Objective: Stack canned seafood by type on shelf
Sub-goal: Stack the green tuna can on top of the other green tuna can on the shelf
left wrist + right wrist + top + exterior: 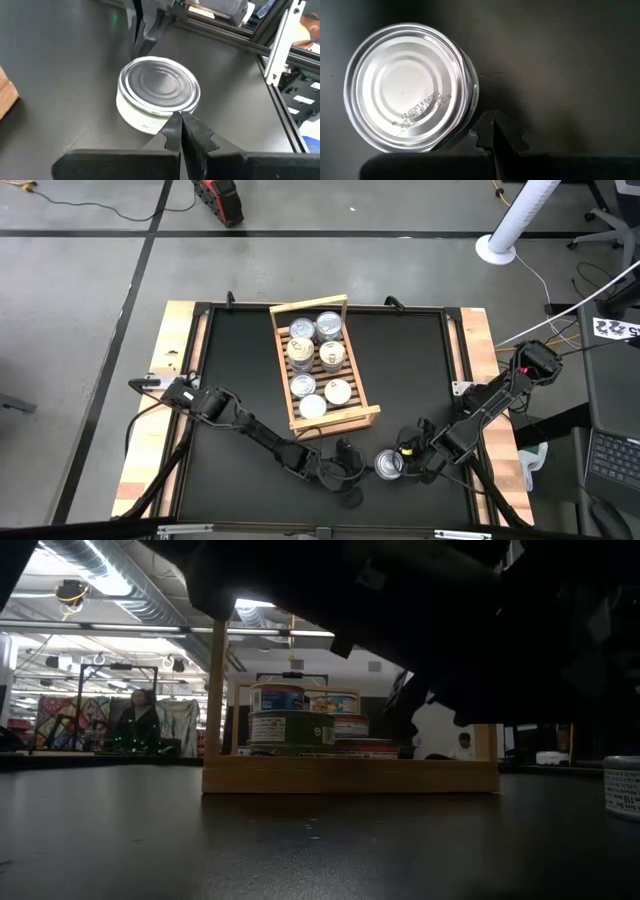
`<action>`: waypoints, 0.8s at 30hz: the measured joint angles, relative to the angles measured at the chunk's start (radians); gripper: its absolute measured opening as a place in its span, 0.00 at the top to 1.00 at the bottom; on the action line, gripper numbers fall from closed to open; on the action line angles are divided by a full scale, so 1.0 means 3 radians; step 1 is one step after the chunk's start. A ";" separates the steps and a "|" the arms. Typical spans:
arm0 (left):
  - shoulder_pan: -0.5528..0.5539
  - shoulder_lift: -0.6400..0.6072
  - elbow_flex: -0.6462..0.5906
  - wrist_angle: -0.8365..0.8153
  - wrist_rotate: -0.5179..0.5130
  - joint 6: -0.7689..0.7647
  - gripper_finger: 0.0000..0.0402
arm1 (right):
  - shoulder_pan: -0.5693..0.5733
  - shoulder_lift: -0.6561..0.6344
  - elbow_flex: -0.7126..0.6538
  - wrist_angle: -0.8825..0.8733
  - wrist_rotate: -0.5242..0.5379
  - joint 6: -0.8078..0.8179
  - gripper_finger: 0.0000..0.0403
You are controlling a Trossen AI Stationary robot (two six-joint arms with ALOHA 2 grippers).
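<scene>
A single silver-lidded tin is being left standing upright on the black table, between the two grippers. The left gripper is being held low over the table just beside the tin, its fingers pressed together on nothing, the tips almost at the tin's side wall. The right gripper is being kept on the tin's other side, likewise clenched and empty, with its tips close by the tin's rim; whether either gripper is touching the tin cannot be told. Beyond the left gripper, farther from the table's near edge, the wooden slatted shelf is being occupied by the other round tins, arranged in two rows, with some stacked three high as seen in the low view. A person is being shown in the room behind the table.
</scene>
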 joint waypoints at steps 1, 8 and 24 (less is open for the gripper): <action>0.0001 0.0000 0.0000 -0.0008 0.0001 -0.0019 1.00 | -0.0001 0.0000 0.0000 0.0001 0.0000 0.0000 0.99; -0.0015 0.0000 0.0034 -0.0030 0.0000 -0.0165 1.00 | -0.0002 0.0000 0.0000 0.0004 -0.0027 -0.0002 0.99; -0.0162 0.0309 0.0633 -0.0436 -0.0119 -0.0284 1.00 | -0.0002 0.0000 0.0003 0.0075 -0.0053 -0.0004 0.99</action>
